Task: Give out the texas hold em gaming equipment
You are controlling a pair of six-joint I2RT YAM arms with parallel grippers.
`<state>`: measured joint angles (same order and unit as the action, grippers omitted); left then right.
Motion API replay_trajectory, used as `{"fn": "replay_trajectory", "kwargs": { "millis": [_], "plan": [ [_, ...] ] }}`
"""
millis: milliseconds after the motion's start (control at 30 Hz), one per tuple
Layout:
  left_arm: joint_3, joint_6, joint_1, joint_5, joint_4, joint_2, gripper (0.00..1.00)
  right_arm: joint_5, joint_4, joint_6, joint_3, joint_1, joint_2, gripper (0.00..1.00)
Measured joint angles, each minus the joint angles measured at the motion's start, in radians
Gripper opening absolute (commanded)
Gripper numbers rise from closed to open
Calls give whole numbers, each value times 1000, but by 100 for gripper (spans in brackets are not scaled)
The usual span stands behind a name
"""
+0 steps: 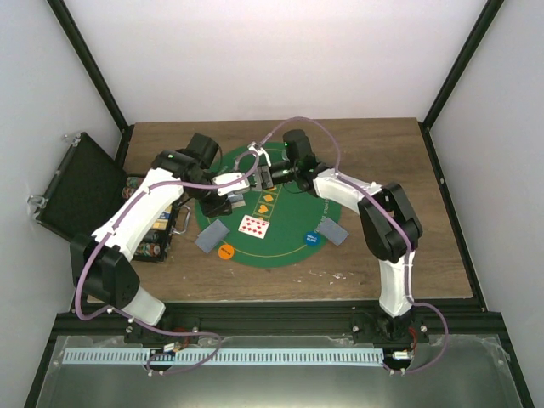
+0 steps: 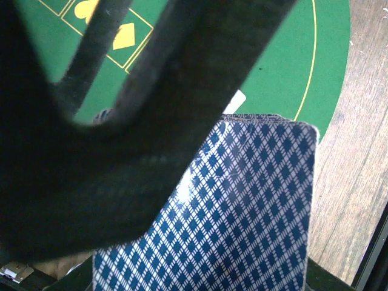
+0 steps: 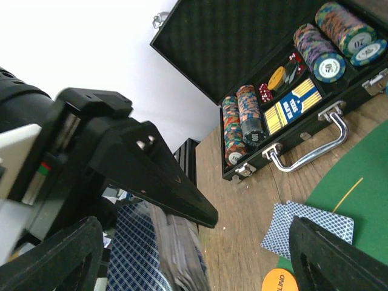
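Observation:
My left gripper is over the green mat, shut on a deck of blue-backed cards. The deck also shows in the right wrist view, under the left gripper's black finger. My right gripper is open right beside the deck, with one of its fingers on either side. Face-down cards lie at the mat's left and right, and a face-up red-pipped card lies at its middle. An orange disc and a blue disc lie near the mat's front edge. I see no clear disc.
An open black case stands at the table's left; its tray holds stacks of chips, dice and a card box, and its metal handle faces the mat. Bare wood surrounds the mat.

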<state>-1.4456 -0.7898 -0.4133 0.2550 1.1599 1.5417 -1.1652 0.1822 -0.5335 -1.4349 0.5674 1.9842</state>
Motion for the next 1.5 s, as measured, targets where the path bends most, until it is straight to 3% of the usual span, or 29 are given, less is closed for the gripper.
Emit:
{"fn": "replay_trajectory", "kwargs": {
  "millis": [367, 567, 933, 1233, 1500],
  "plan": [
    [0, 5, 0, -5, -14, 1, 46, -17, -76, 57, -5, 18, 49, 83],
    [-2, 10, 0, -16, -23, 1, 45, 11, -158, 125, -33, 21, 50, 59],
    [-2, 11, 1, -52, -34, 8, 45, 47, -273, 212, -42, -9, 17, 44],
    [-1, 11, 1, -61, -41, 10, 45, 55, -359, 277, -65, -14, 0, 18],
    [8, 9, 1, -69, -49, 10, 45, 85, -465, 337, -76, -44, -42, 1]
  ]
}}
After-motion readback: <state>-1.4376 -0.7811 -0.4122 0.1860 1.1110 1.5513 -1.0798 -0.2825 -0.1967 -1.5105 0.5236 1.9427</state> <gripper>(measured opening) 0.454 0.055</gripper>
